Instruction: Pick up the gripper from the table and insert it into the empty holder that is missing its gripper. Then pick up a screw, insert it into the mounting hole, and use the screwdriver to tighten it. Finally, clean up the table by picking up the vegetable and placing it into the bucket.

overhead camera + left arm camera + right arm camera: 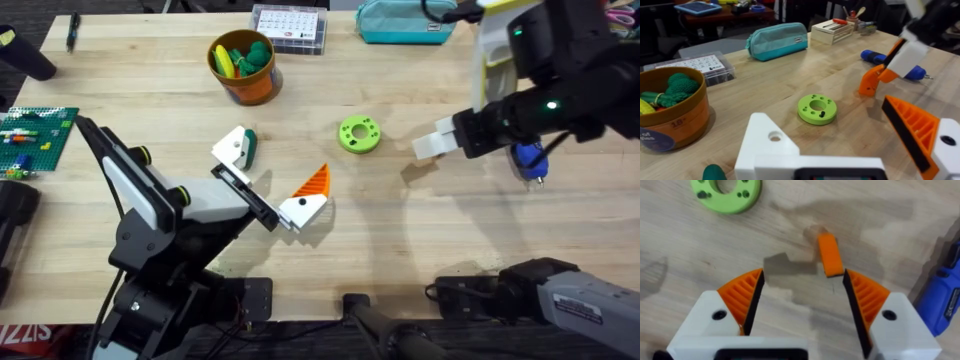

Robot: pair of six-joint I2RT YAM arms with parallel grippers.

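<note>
One small orange block (829, 255) lies on the light wooden worktop (400, 220), just beyond the right hand (802, 300), whose fingers are spread wide and empty. Beside it lies the blue-handled screwdriver (528, 160). Left hand (275, 180) is likewise wide, holding nothing.

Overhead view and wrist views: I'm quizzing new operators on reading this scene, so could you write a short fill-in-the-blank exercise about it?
1. The bucket near the table's far edge is coloured ____.
2. The screwdriver lying under the right arm has a ____ handle.
3. The right hand is over a small orange piece with its fingers ____.

Missing words: orange; blue; open.
</note>
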